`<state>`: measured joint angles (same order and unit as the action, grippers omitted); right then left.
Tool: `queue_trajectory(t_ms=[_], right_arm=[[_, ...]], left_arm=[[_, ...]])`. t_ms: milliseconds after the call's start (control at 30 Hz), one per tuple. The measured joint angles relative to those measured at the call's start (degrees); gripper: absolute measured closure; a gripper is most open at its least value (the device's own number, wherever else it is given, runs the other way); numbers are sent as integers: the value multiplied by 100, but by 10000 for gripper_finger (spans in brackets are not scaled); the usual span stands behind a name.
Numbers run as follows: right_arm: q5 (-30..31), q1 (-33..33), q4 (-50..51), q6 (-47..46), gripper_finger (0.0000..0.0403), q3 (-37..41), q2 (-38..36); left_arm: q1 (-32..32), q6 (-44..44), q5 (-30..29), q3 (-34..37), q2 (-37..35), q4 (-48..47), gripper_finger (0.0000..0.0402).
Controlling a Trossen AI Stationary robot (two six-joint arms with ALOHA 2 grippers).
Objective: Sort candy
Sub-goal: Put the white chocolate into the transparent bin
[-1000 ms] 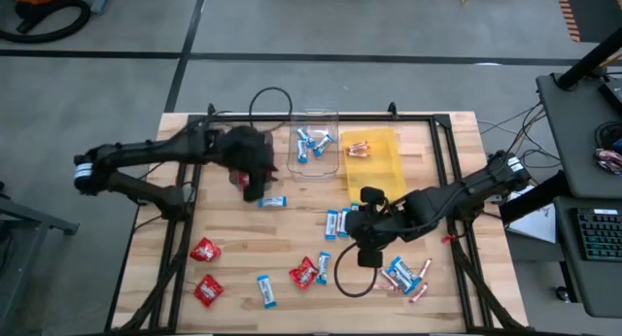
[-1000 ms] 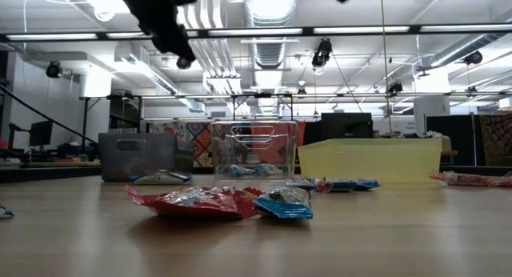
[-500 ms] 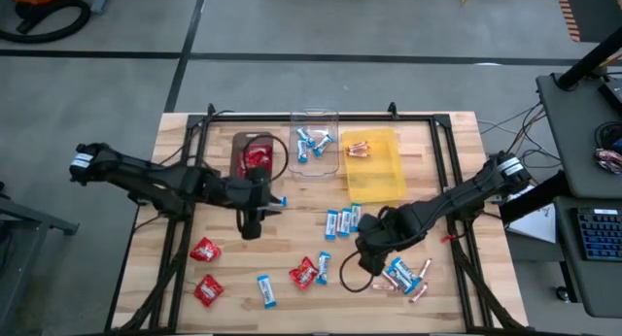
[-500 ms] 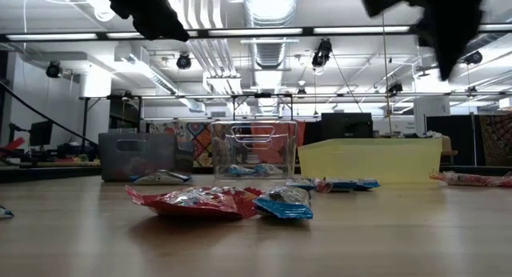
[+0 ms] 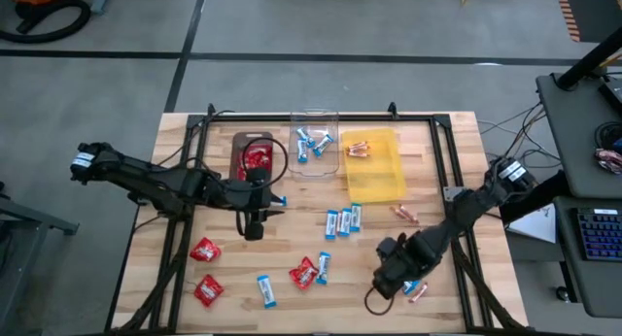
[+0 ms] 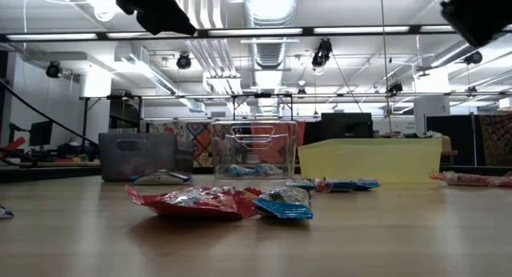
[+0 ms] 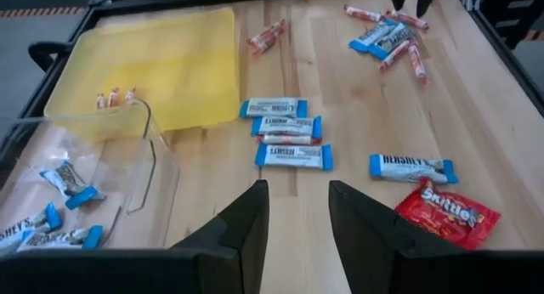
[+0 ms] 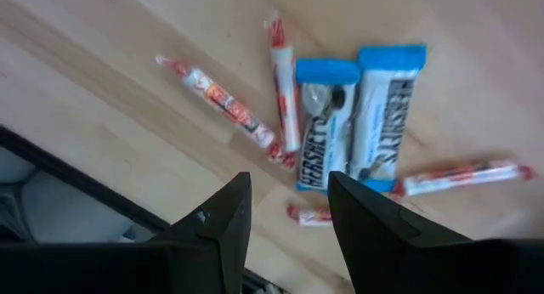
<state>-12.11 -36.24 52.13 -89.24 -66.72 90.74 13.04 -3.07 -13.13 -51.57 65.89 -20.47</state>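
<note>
Candy lies scattered on the wooden table: red packets, blue-and-white bars and copper sticks. My left gripper hangs open over bare wood left of the middle, and a blue bar lies just beyond it. Its wrist view shows three stacked bars ahead of my left gripper. My right gripper is open above a cluster of bars and sticks near the table's near right. In its wrist view, two bars and sticks lie past the open right gripper.
Three trays stand side by side at the far edge. The dark one holds red packets, the clear one holds blue bars, and the yellow one holds sticks. A black frame borders the table. In the low view a red packet and a bar lie close.
My left gripper has moved from over the dark tray toward the near edge and now hangs over bare wood. My right gripper has moved toward the near right, from beside the middle bars to above the cluster of bars and sticks.
</note>
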Motion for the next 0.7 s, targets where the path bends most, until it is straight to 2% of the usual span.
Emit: queue_trajectory(t_ms=[367,700], right_arm=[[14,-161,1,174,255,-4,784],[412,-150,-15,226,255,180,951]], left_arm=[[0,253,-4,-2,2,231,293],[0,240,-2,-2,2,230,293]])
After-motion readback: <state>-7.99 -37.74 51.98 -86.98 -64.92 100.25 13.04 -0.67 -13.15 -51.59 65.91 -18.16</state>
